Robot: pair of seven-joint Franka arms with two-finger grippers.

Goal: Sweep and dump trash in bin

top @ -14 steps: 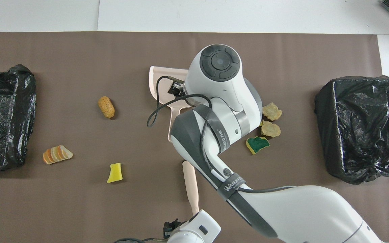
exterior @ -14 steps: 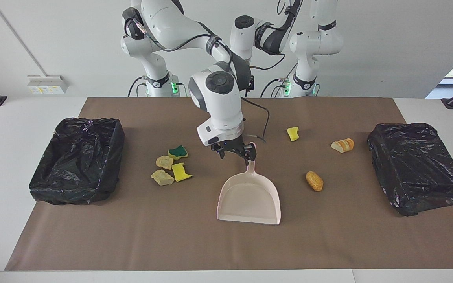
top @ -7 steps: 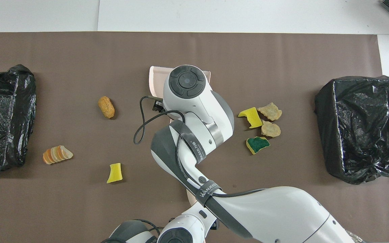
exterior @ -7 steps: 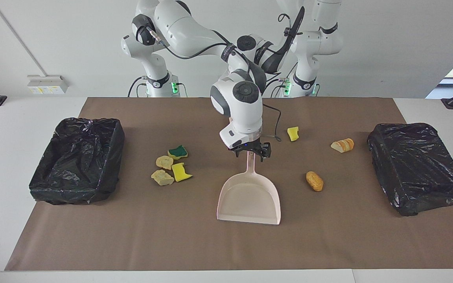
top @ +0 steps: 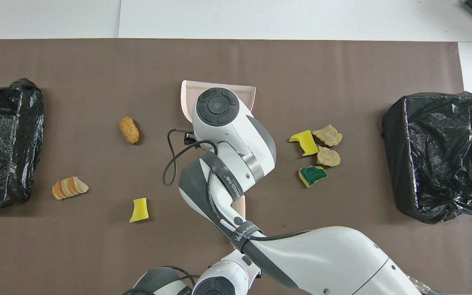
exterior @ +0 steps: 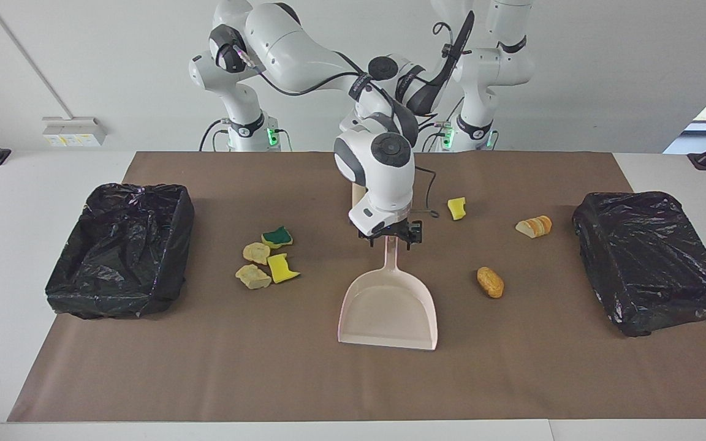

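The step in hand is judged to be taking hold of the dustpan. It lies flat mid-mat, its handle pointing toward the robots and its mouth away from them. The right arm reaches over it. The right gripper is low at the handle's end, with its fingers apart on either side of the handle and not yet clamped. A good grasp would keep the handle centred between the fingers, close squarely across it, and seat low enough that the pan cannot swing when it is lifted or pushed.

Two black-lined bins stand well apart from the dustpan: one bin toward the right arm's end and the other bin toward the left arm's end. The left arm is closing its gripper on the brush's handle, nearer the robots than the dustpan. The left gripper is hidden under the right arm, so how firm its grip is cannot be told. A short length of the brush shows there, just past the pan's handle.

All the trash lies loose on the mat. A cluster of four lies beside the dustpan toward the right arm's end. Toward the left arm's end lie a brown chunk, a sliced piece and a yellow scrap. Nothing blocks the handle, though the brush lies close to it.
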